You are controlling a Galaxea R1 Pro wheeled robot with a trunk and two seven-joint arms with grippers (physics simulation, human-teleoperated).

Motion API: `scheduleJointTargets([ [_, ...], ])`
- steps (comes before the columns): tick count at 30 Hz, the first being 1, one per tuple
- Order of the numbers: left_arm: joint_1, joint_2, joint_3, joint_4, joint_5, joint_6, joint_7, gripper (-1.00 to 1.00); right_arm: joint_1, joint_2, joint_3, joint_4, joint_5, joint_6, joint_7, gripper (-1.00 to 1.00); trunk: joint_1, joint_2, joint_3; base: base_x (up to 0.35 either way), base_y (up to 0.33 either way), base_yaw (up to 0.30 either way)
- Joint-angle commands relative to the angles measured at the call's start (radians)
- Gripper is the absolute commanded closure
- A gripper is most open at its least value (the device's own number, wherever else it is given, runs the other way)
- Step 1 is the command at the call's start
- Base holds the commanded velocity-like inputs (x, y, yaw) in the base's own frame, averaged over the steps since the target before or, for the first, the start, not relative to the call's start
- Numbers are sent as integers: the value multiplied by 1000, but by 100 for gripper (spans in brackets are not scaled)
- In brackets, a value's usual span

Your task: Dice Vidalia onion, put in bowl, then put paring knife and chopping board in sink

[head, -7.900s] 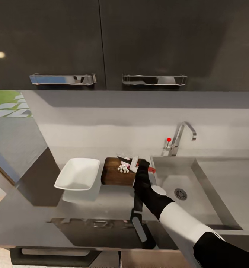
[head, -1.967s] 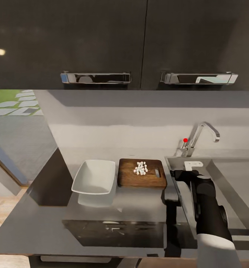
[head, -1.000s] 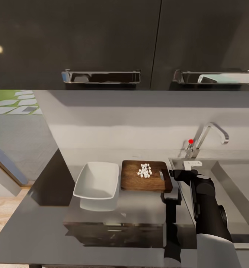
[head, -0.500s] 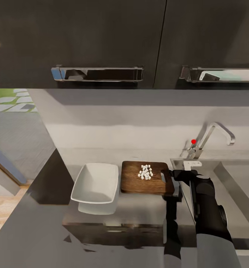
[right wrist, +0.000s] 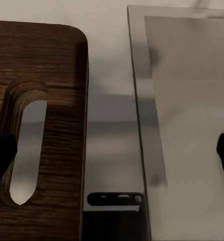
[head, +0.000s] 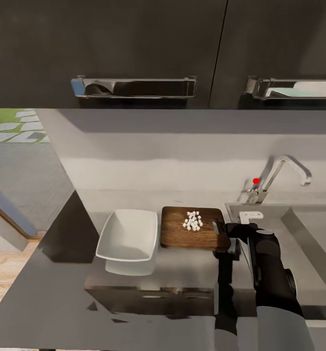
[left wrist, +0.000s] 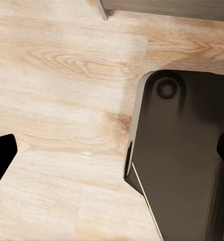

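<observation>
The dark brown chopping board (head: 180, 236) lies on the grey countertop (head: 55, 297), with white diced pieces of the Vidalia onion (head: 193, 220) heaped on it. Left of the board sits the white bowl (head: 128, 235), nothing in it. My right gripper (head: 236, 229) hangs open at the board's right end. In the right wrist view, the right gripper (right wrist: 112, 153) spans the board's slot (right wrist: 26, 145) and the sink's rim (right wrist: 142, 125). The sink (head: 299, 234) lies to the right. The paring knife is out of view. My left gripper (left wrist: 112, 153) is open over the wooden floor.
A chrome faucet (head: 279, 170) with a red knob (head: 256, 181) stands behind the sink. Dark upper cabinets with chrome bar handles (head: 133, 87) hang over the counter. My right arm (head: 272, 278) covers the sink's near left part. The robot's dark base (left wrist: 187, 160) lies under the left gripper.
The knife my right gripper held over the board 7.9 s ago is gone from it. The view has shifted, and the open gripper has closed in on the board's right end.
</observation>
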Motion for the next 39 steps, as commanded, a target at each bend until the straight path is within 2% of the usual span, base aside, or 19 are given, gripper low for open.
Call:
scheduleJointTargets([
  [1, 0, 0, -3, -2, 6, -1, 1, -100, -1, 1, -2, 0, 10, 3, 10, -100, 1, -2, -3, 0, 12, 0],
  [39, 0, 0, -3, -2, 4, -1, 1, -100, -1, 3, -1, 0, 10, 3, 8, -100, 1, -2, -64, 0, 0, 0],
])
